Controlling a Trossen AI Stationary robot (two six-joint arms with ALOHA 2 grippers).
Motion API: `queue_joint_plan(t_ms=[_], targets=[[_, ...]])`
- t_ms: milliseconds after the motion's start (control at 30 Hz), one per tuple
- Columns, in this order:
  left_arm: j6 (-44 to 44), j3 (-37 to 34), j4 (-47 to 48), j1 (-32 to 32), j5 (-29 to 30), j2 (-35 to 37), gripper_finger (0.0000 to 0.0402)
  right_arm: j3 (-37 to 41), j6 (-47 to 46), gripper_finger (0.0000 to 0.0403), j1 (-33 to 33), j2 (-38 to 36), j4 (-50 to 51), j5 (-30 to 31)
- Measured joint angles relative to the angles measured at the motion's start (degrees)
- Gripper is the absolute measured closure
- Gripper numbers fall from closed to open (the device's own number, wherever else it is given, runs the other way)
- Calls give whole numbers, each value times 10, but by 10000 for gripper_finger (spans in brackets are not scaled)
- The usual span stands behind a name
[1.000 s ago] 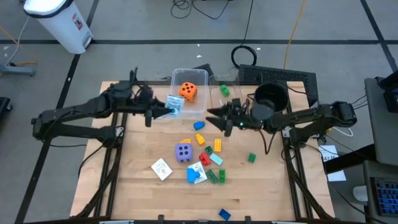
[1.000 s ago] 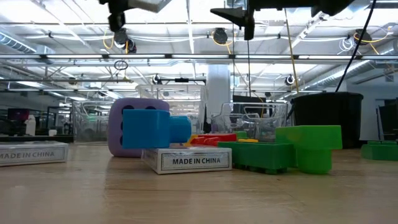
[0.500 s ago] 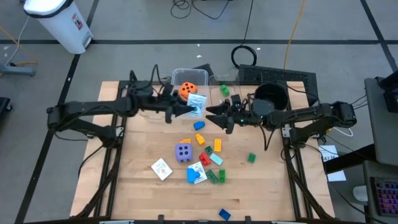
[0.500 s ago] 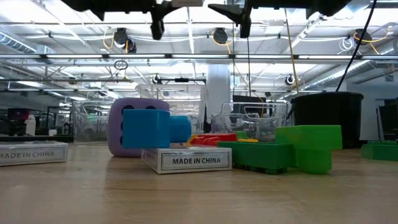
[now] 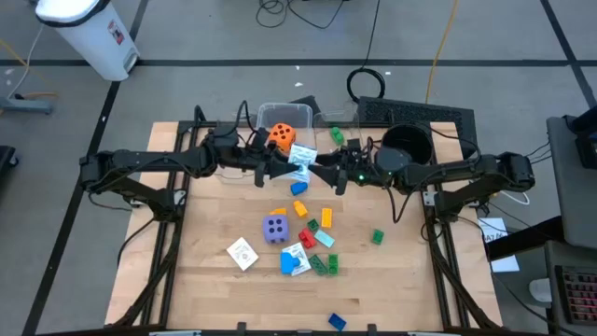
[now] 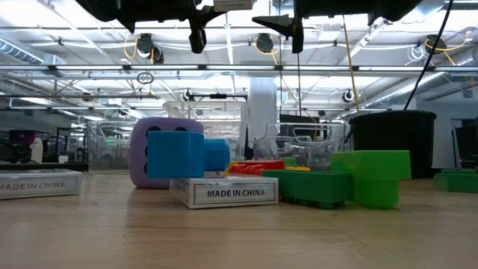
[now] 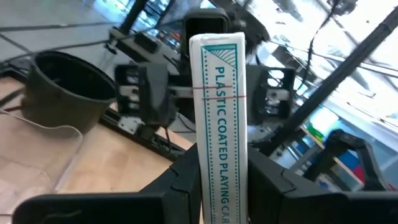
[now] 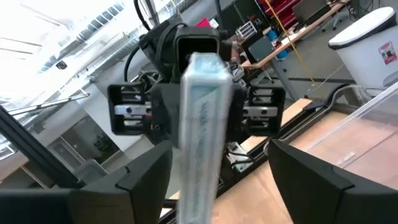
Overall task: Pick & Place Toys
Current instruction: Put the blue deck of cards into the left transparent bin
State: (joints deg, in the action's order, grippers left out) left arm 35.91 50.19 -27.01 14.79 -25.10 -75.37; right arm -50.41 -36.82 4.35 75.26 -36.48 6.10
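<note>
A white and teal playing-card box (image 5: 298, 156) hangs high above the table's far middle, held in my left gripper (image 5: 291, 168), which reaches level from the left. My right gripper (image 5: 322, 171) faces it from the right, open. Its two fingers (image 8: 146, 177) stand on either side of the box's free end (image 8: 202, 112), with gaps showing. An orange die (image 5: 282, 136) lies in a clear bin (image 5: 266, 117). On the table lie a purple die (image 5: 275, 228), several small bricks (image 5: 326, 218) and two more card boxes (image 5: 242, 253). My left gripper pinches the card box between its two fingers (image 7: 183, 183), one on each broad face, at the end nearest the wrist (image 7: 217, 186). The fingers come level from the table's left and lie along the box. The box stands on edge, sticking out ahead, lifted clear of the table.
A black pot (image 5: 408, 145) stands at the far right, just behind my right arm. A second clear bin (image 5: 336, 126) with a green brick sits beside the first. A lone green brick (image 5: 377, 237) and a blue one (image 5: 337, 322) lie nearer the front.
My left gripper has carried the card box toward the table's right and a little down, from beside the clear bin to my right gripper. It has also tipped to level. The box's free end now stands between the right fingers. My right arm has kept almost still.
</note>
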Motion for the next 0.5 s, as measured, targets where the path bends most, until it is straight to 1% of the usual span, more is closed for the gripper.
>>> queue_joint_plan(t_ms=[100, 267, 500], targets=[[0, 0, 9, 2, -32, 0, 309, 0, -1, 175, 12, 0, -3, -15], [1, 0, 49, 2, -78, 0, 309, 0, -40, 198, 39, 0, -31, -98], [-9, 2, 99, 2, -87, 0, 309, 0, -86, 206, 52, 0, -21, -163]])
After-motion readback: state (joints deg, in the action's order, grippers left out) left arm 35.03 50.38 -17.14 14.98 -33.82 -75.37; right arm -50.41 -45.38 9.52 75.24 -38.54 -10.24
